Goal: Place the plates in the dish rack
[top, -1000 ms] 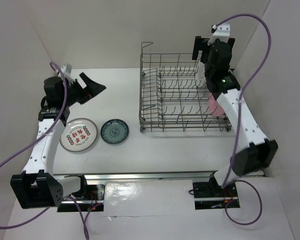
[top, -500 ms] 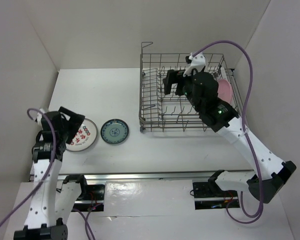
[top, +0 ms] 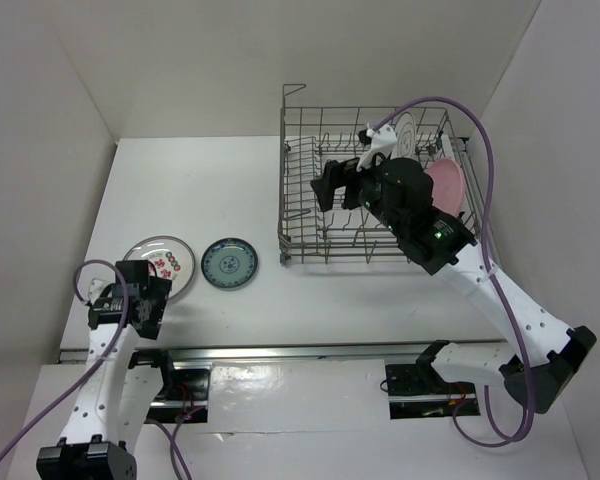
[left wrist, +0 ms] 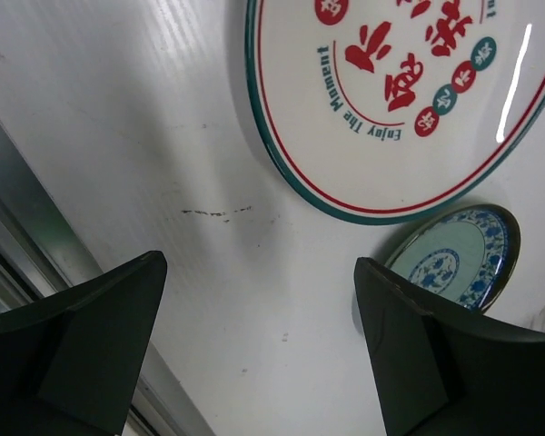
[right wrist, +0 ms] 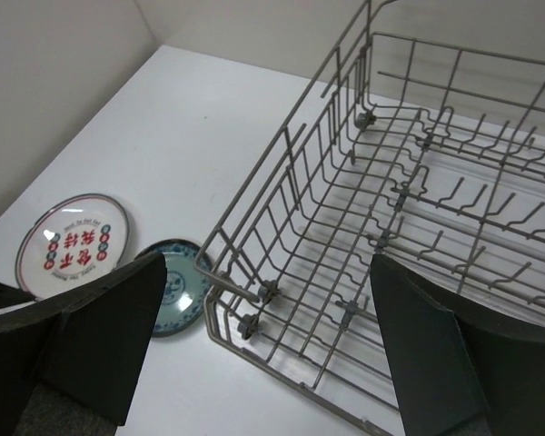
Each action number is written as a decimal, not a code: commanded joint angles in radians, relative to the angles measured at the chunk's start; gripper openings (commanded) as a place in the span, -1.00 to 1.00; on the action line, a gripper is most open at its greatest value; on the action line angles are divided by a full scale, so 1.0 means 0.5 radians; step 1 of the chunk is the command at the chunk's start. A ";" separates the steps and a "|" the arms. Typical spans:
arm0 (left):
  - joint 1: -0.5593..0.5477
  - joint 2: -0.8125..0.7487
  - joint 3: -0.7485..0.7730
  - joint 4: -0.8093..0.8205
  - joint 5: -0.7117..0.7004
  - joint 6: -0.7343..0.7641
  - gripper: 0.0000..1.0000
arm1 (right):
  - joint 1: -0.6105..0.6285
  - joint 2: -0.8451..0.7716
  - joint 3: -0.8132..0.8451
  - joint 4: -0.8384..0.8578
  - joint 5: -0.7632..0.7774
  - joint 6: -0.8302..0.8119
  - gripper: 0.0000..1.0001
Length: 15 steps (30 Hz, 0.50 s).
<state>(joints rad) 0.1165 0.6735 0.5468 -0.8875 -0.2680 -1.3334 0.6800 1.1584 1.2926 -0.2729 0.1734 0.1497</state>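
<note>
The red-patterned white plate [top: 165, 262] and the smaller teal plate [top: 230, 262] lie flat on the table left of the dish rack [top: 300, 215]. The pink plate [top: 446, 186] stands on edge at the rack's right side. The dark-rimmed white plate [top: 406, 130] stands at the rack's back. My left gripper [top: 138, 292] is open and empty, low over the table at the red plate's near edge. Its wrist view shows the red plate [left wrist: 409, 100] and the teal plate [left wrist: 454, 259] ahead of it. My right gripper [top: 328, 185] is open and empty above the rack's left half.
The right wrist view looks down on the rack's left corner [right wrist: 254, 295], with the teal plate [right wrist: 177, 286] and the red plate [right wrist: 71, 241] beyond. White walls close in the table on the left, back and right. A metal rail [top: 280, 352] runs along the near edge.
My left arm swung down from a raised pose to the table beside the red plate. My right gripper left the pink plate standing in the rack and moved left over the rack.
</note>
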 commanded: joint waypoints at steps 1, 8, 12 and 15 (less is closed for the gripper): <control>0.009 -0.003 -0.069 0.081 -0.062 -0.171 0.96 | 0.021 -0.077 -0.024 0.119 -0.171 0.029 1.00; 0.009 -0.003 -0.280 0.397 -0.179 -0.260 0.96 | 0.021 -0.095 -0.042 0.138 -0.236 -0.029 1.00; 0.028 0.049 -0.299 0.499 -0.197 -0.281 0.96 | 0.021 -0.114 -0.042 0.138 -0.255 -0.029 1.00; 0.028 0.070 -0.339 0.587 -0.197 -0.281 0.96 | 0.021 -0.114 -0.042 0.162 -0.279 -0.029 1.00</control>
<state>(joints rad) 0.1238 0.7013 0.3988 -0.6804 -0.3378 -1.4487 0.6819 1.1286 1.2823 -0.2642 0.0624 0.1467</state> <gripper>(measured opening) 0.980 0.999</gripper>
